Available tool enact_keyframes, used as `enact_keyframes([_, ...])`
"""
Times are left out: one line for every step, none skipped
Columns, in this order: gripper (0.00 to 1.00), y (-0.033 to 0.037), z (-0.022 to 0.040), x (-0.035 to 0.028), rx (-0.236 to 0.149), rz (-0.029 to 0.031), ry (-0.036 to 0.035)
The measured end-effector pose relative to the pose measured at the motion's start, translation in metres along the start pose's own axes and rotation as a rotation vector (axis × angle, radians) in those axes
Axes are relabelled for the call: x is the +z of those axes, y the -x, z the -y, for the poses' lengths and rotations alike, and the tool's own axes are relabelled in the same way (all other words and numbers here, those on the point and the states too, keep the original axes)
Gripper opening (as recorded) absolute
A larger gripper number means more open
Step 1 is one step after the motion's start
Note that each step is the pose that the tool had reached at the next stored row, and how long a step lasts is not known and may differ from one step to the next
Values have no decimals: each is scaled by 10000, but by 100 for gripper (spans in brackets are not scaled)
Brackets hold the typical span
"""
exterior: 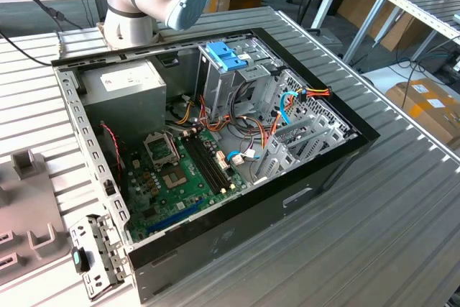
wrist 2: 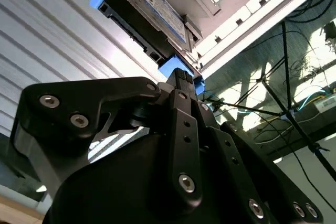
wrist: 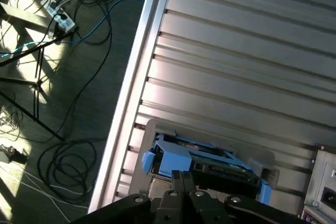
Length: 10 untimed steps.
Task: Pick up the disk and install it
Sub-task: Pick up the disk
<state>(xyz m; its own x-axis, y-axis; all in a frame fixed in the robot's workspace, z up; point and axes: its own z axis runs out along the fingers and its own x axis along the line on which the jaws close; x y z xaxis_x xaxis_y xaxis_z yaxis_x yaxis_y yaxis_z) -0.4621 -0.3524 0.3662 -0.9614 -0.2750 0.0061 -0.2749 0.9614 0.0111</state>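
Second wrist view, gripper (wrist 2: 182,80) above the disk (wrist 2: 156,11) — blue-railed (on the ribbed table (wrist 2: 52,35)) — closed.

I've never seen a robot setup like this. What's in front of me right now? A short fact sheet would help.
surface: slatted metal table
computer case: open on the table, green motherboard exposed
drive cage: blue bracket sits on top
disk: lies in a pale holder on the slats near the table's edge, with blue rails on its sides
gripper: well above the disk
task status: disk not yet in the case
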Motion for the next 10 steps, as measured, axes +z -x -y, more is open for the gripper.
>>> enact_keyframes([11, 0, 0, 0, -192, -2, -1])
enact_keyframes([11, 0, 0, 0, -366, -4, -3])
enact_keyframes([11, 0, 0, 0, -659, -8, -4])
enact_keyframes([11, 0, 0, 0, -1102, -13, -7])
enact_keyframes([11, 0, 0, 0, -1526, -18, -10])
enact_keyframes([11, 0, 0, 0, -1745, -19, -11])
enact_keyframes([11, 0, 0, 1, -1924, -21, -12])
enact_keyframes([11, 0, 0, 1, -2104, -23, -13])
enact_keyframes([11, 0, 0, 1, -2289, -25, -15])
enact_keyframes([11, 0, 0, 1, -2534, -28, -16])
